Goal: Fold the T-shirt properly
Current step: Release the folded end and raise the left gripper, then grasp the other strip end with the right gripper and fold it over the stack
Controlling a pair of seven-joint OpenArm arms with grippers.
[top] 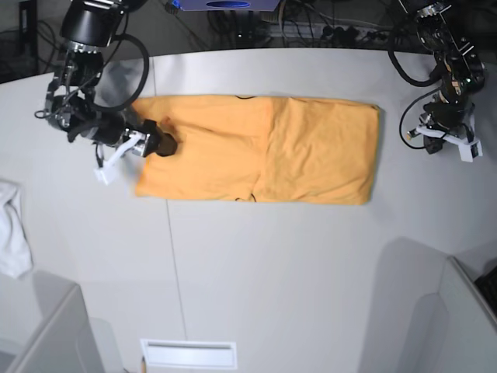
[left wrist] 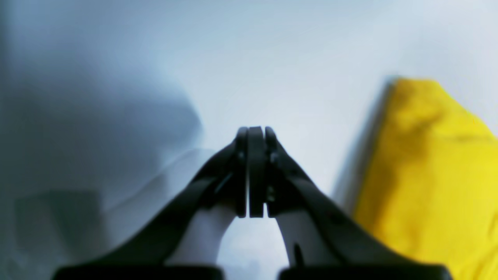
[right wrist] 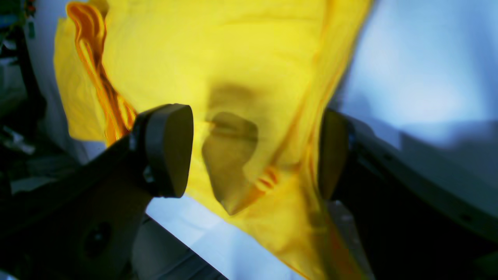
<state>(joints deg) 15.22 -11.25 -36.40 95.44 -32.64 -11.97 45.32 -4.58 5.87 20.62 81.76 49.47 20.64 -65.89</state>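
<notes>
Base view: one T-shirt [top: 256, 148], orange, folded into a long flat band across the far half of the grey table [top: 272, 272]. Two arms, one at each short end of the band. One small white cloth [top: 12, 229] at the table's near-left edge, cut off by the frame. Black marks on the shirt barely visible, only small dark flecks at the far and near edges; too small to read.

Right gripper [top: 159, 140] over the shirt's left end, fingertips lost against the dark wrist in this view. Right wrist view: jaws spread wide, two pads [right wrist: 171, 149] on either side of the yellow-looking fabric, nothing pinched; fabric blurred, a fold and the pad's shadow between them.

Left gripper [top: 444, 138] off the shirt, just beyond its right end, over bare table. Left wrist view: left gripper [left wrist: 255, 171] pressed fully together, holding nothing, the shirt's edge [left wrist: 428, 175] off to one side, all soft and out of focus.

Broad open table nearer the camera, bare from the shirt's near edge to the table's front.
</notes>
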